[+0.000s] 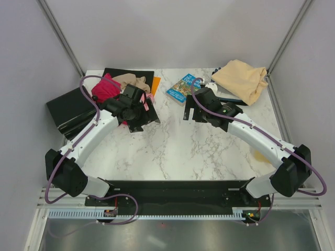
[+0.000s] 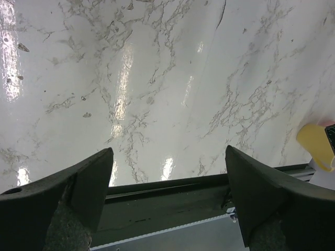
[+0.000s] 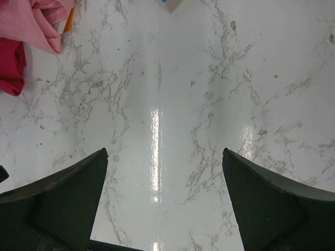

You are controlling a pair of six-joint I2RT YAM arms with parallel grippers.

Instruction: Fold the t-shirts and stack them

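A heap of t-shirts lies at the back left of the marble table: a crimson red one (image 1: 104,88), a tan-brown one (image 1: 128,80) behind it, and a pink one (image 1: 150,100) mostly hidden by my left wrist. The pink (image 3: 39,23) and crimson (image 3: 11,68) shirts show at the top left of the right wrist view. A pale peach-cream shirt (image 1: 241,79) lies bunched at the back right. My left gripper (image 1: 142,121) (image 2: 170,198) is open and empty, just in front of the heap. My right gripper (image 1: 190,112) (image 3: 165,198) is open and empty over bare marble.
A black mat (image 1: 137,73) lies under the heap and a black slab (image 1: 70,110) overhangs the table's left edge. A blue illustrated book (image 1: 182,88) lies at the back centre, an orange sheet (image 1: 156,82) beside the heap. A yellow thing (image 1: 260,155) (image 2: 314,146) lies under the right arm.
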